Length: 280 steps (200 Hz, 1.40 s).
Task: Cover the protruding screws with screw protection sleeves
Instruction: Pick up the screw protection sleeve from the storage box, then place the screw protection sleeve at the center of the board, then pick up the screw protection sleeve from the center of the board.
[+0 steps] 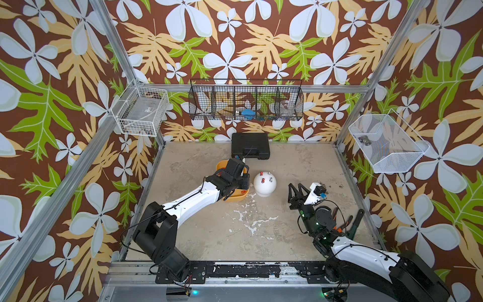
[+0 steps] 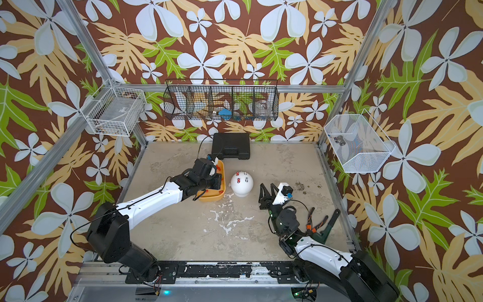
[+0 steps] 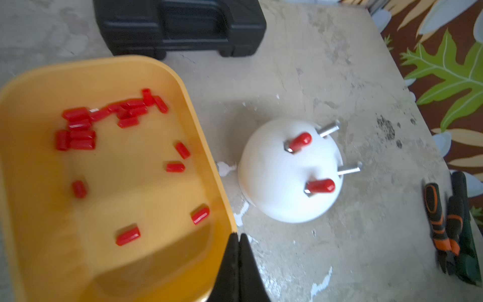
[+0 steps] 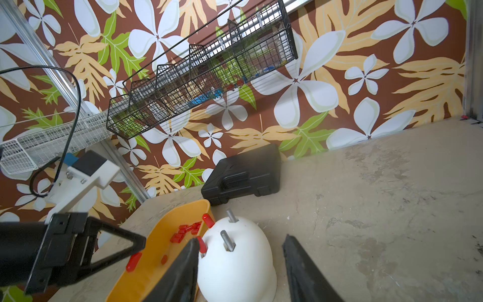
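Our left jaws are shut and empty over the yellow tray's (image 3: 136, 193) rim; our right jaws stand half open, empty. Let's open and pinch one lone red sleeve (image 3: 128, 236) by its sides.

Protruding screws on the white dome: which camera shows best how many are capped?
Left wrist view: all four protruding screws show, two wearing red sleeves, two bare. Right wrist view: the right gripper partly hides one capped screw. Both top views show all four, but tiny.
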### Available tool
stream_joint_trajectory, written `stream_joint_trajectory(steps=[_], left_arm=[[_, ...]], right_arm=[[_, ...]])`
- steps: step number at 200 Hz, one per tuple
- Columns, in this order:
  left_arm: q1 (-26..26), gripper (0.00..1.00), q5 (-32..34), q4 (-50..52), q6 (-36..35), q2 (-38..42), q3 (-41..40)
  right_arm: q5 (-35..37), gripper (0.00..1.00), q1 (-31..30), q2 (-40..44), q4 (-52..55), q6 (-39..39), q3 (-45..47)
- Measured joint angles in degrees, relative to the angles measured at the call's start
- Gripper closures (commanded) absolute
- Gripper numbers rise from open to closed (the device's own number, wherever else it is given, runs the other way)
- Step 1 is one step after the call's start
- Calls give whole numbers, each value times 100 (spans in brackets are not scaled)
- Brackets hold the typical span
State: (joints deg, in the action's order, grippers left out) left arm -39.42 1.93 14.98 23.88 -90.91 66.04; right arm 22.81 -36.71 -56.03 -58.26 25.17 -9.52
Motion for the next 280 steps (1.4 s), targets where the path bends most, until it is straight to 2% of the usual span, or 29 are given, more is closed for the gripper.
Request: stream_joint_trajectory(steps=[24, 56, 89, 117, 126, 133, 137, 152, 164, 220, 248, 280], left_arm=[[-590, 100, -227, 219, 170, -339, -59], [-1088, 100, -289, 608, 450, -1141, 142], [-1241, 100, -531, 782, 612, -1862, 407], [-1263, 100, -699, 763, 752, -2157, 660], [-1266, 100, -754, 715, 774, -2218, 719], [-1266, 86, -791, 697, 778, -2251, 756], [-1266, 81, -809, 688, 782, -2267, 774], [-1270, 77, -841, 643, 817, -2264, 798], [-1276, 70, -811, 667, 868, -2218, 785], [-1270, 68, -634, 868, 863, -1722, 796], [-1150, 68, -511, 804, 748, -1097, 579], [-695, 66, -339, 254, 680, 116, -402]], right_arm=[[170, 47, 0, 612, 896, 37, -428], [142, 46, 4, 1530, 2962, 337, -1198], [118, 46, 7, 2081, 4957, 612, -1552], [140, 46, 7, 2162, 5906, 636, -1495], [140, 46, 7, 2151, 6061, 634, -1456], [140, 46, 7, 2118, 6151, 634, -1434], [138, 46, 7, 2094, 6192, 634, -1425], [118, 46, 7, 1993, 6277, 632, -1401], [118, 45, 9, 1950, 6325, 627, -1390], [31, 44, 9, 1836, 6400, 516, -1373], [-743, 44, 11, 1528, 6227, 297, -1281], [-2369, 48, 20, 479, 5882, 179, -1335]])
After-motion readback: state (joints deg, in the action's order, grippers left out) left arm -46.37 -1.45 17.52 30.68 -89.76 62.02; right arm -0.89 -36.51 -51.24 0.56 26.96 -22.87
